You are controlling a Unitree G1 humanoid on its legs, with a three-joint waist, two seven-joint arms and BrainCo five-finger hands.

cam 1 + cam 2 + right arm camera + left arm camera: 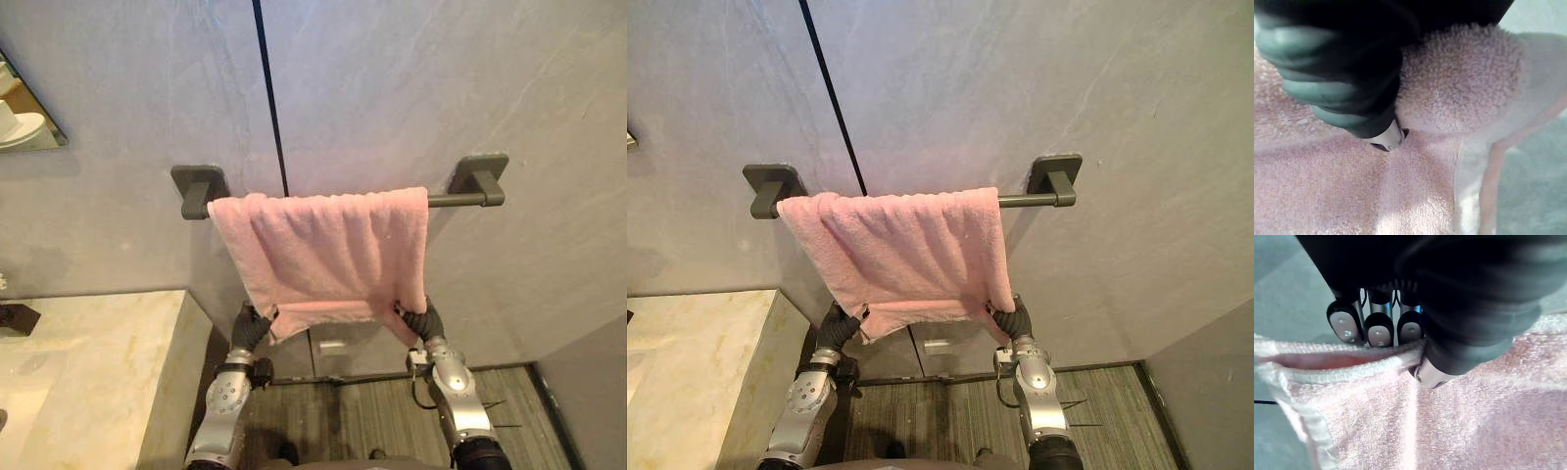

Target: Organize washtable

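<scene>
Pink towel (323,250) draped over bar (457,200); left hand (253,326) fingers (1378,329) pinching hem, right hand (421,320) thumb pinching corner.

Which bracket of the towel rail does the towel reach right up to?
The left bracket; the pink towel reaches it, while bare rail shows beside the right bracket.

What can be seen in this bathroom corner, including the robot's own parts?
towel: one, pink, draped over the bar, both lower corners held.
towel bar: one, dark grey, mounted on the wall.
wall: grey panels with a dark vertical seam, behind the bar.
countertop: one, pale marble, lower left.
mirror: one, a corner at the upper left edge.
floor: grey, striped, below the towel.
left hand: one, silver with dark cover, pinching the towel's lower left corner.
right hand: one, same colours, gripping the lower right corner.
</scene>
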